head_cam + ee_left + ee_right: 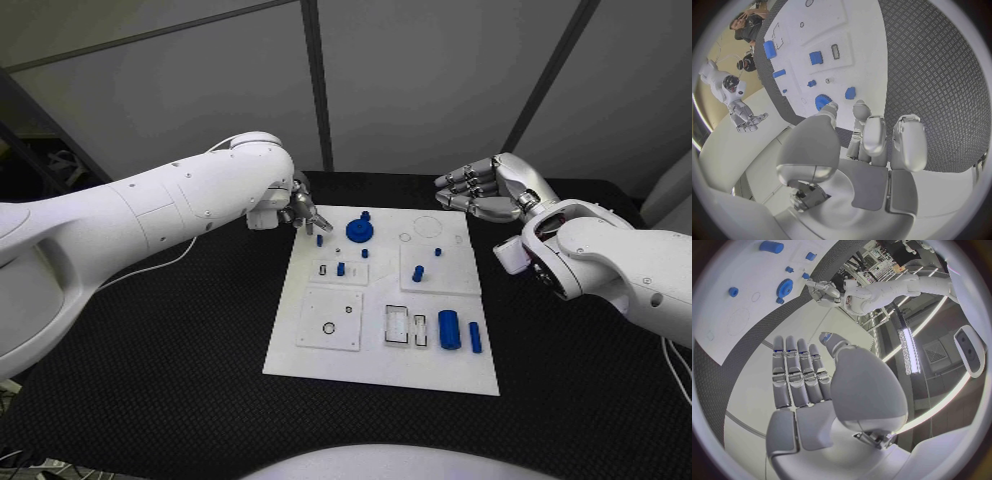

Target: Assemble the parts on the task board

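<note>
The white task board point(382, 300) lies mid-table. A blue gear point(358, 233) stands near its far edge, small blue pegs point(418, 272) stand mid-board, and a blue cylinder point(450, 330) lies near the front right. My left hand point(303, 212) hovers at the board's far left corner, fingers apart and holding nothing. Its fingertips point(859, 107) are close to the gear point(822, 101) and a small blue peg point(850, 93). My right hand point(483, 190) hangs beyond the far right corner, off the board. Its fingers point(798, 370) are stretched out and empty.
Black textured table point(159, 340) surrounds the board on all sides. A white square plate point(330, 320) and small framed slots point(398, 326) sit on the board's front half. Grey wall panels stand behind the table.
</note>
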`<control>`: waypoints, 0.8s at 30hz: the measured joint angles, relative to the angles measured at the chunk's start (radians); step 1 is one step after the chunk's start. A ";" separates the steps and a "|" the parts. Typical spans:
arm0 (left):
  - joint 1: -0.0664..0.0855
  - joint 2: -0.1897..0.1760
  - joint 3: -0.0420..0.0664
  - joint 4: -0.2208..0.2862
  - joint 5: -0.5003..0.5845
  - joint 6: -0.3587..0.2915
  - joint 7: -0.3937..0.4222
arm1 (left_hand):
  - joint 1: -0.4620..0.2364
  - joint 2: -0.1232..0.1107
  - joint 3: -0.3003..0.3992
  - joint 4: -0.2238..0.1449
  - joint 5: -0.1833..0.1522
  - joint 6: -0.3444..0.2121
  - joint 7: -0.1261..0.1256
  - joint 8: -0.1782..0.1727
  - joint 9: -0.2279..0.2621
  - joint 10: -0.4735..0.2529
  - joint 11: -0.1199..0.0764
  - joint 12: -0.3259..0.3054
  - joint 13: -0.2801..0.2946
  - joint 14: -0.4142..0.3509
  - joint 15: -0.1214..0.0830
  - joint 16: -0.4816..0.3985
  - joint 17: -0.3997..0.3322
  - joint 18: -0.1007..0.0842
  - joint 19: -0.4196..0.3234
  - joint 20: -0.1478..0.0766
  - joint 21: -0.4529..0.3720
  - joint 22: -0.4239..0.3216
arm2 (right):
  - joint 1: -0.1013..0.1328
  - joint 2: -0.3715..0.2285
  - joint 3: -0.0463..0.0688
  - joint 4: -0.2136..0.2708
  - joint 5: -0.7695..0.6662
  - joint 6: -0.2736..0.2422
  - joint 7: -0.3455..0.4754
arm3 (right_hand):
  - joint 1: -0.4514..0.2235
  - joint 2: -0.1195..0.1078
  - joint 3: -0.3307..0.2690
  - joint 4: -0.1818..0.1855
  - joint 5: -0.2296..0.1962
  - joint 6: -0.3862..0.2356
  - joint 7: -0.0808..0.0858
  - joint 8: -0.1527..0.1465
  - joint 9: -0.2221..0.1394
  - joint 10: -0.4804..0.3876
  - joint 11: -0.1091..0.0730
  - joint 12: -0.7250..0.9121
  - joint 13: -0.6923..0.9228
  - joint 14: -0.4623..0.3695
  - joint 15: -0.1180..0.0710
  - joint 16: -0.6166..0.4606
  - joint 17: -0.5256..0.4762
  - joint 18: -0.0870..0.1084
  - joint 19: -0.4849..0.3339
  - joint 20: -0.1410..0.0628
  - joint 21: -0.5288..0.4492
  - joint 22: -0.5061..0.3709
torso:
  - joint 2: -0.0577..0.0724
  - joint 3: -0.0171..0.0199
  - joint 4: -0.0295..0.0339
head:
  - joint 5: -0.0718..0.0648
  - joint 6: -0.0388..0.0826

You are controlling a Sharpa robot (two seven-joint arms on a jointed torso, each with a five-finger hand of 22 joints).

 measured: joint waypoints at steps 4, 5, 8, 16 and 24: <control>-0.004 0.001 0.000 -0.001 -0.001 0.009 0.001 | 0.005 0.005 0.000 0.000 0.000 0.000 0.000 0.000 -0.002 0.000 0.000 0.000 -0.001 0.000 0.000 0.000 -0.001 0.000 0.000 0.000 0.000 0.000 | 0.000 0.000 0.000 -0.001 0.000 0.000 0.000 | 0.000 0.000 0.000 0.000 0.005 0.000 0.000 0.000 0.000 0.000 0.000 0.000 0.000 0.000 0.000 0.000 -0.002 0.000 0.004 -0.004 -0.004 -0.003 | 0.000 0.0000 -0.0001 | 0.001 -0.001; -0.004 0.002 0.000 -0.002 -0.001 0.011 0.001 | 0.005 0.005 0.000 0.000 0.000 0.004 -0.004 0.000 -0.003 0.000 0.000 0.000 -0.001 0.000 0.000 0.000 -0.001 0.000 0.000 0.000 0.000 0.000 | 0.000 0.001 0.000 -0.001 0.000 0.000 0.000 | 0.000 0.000 0.000 0.000 0.005 0.000 0.000 0.000 0.000 0.000 0.000 0.000 0.000 0.000 0.000 0.000 -0.002 0.000 0.004 -0.004 -0.004 -0.003 | 0.000 0.0000 -0.0001 | 0.001 -0.001; -0.006 0.002 0.000 -0.003 -0.001 0.016 0.002 | 0.012 0.012 0.000 0.000 0.000 0.004 -0.004 0.000 -0.004 0.000 0.000 0.000 -0.002 0.000 0.000 0.000 -0.001 0.000 0.000 0.000 0.000 0.000 | 0.000 0.001 0.000 -0.001 0.000 0.001 0.000 | 0.000 0.000 0.000 0.000 0.005 0.000 0.000 0.000 0.000 0.000 0.000 0.000 0.000 0.000 0.000 0.000 -0.002 0.000 0.004 -0.004 -0.004 -0.003 | 0.000 -0.0001 -0.0001 | 0.001 -0.001; -0.010 0.003 -0.001 -0.002 -0.002 0.027 0.005 | 0.025 0.017 -0.003 -0.003 0.000 0.004 -0.004 -0.004 -0.008 0.000 0.000 0.000 -0.007 0.000 0.000 -0.004 -0.002 0.000 0.000 0.000 0.000 0.000 | 0.000 0.002 0.000 -0.001 0.000 0.001 0.000 | 0.000 0.000 0.000 0.000 0.005 0.000 0.000 0.000 0.000 0.000 0.000 0.000 0.000 0.000 0.000 0.000 -0.002 0.000 0.004 -0.004 -0.004 -0.003 | 0.000 0.0000 -0.0001 | 0.001 -0.002; -0.012 0.004 -0.001 -0.002 -0.003 0.033 0.008 | 0.042 0.035 -0.006 -0.006 0.000 0.007 0.000 -0.008 -0.014 0.000 0.000 0.000 -0.009 0.000 0.000 -0.004 -0.002 0.000 0.000 0.000 0.000 0.000 | 0.000 0.002 0.000 -0.002 0.000 0.001 -0.001 | 0.000 0.000 0.000 0.000 0.005 0.000 0.000 0.000 0.000 0.000 0.000 0.000 0.000 0.000 0.000 0.000 -0.002 0.000 0.004 -0.004 -0.004 -0.003 | 0.000 0.0005 -0.0001 | 0.001 -0.004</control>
